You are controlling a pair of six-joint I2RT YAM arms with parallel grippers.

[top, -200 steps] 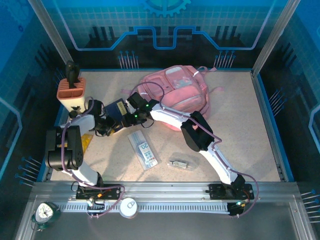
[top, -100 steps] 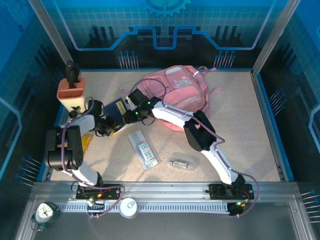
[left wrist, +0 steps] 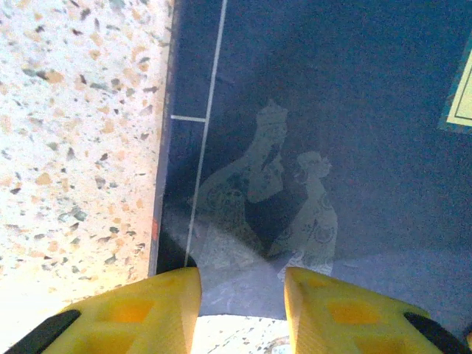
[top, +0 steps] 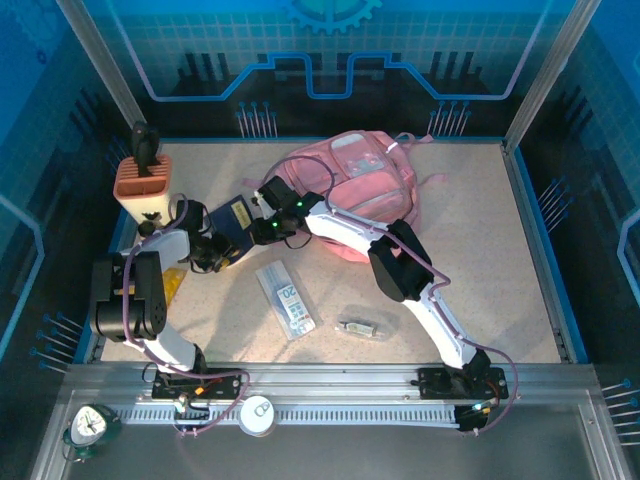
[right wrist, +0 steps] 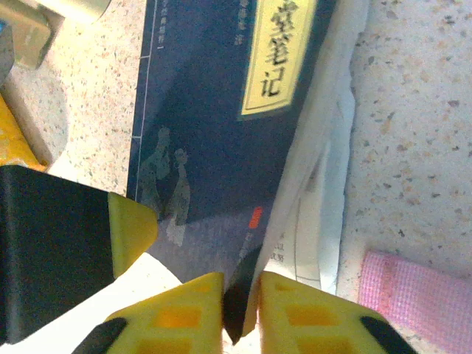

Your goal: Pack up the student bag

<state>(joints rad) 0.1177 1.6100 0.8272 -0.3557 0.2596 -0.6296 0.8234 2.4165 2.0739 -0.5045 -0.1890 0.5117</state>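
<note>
The student bag (top: 360, 185), pink and soft, lies at the back middle of the table; one pink strap (right wrist: 417, 299) shows in the right wrist view. A dark blue notebook (top: 232, 218) with a yellow label lies left of it. My right gripper (top: 256, 212) is at the notebook's bag-side edge. In its wrist view my right gripper (right wrist: 242, 302) is shut on the notebook (right wrist: 214, 110), with dark cover and white pages pinched between the fingers. My left gripper (top: 226, 247) is at the near corner. In its wrist view my left gripper (left wrist: 242, 295) stands apart over the notebook (left wrist: 332, 110).
An orange pen holder (top: 143, 182) stands at the back left. A clear flat packet (top: 286, 298) and a small clear item (top: 360, 325) lie in front of the notebook. Something yellow (top: 172, 283) lies beside the left arm.
The right gripper's fingers have closed onto the notebook's edge, and the right arm has shifted slightly forward. The left gripper has stayed where it was.
</note>
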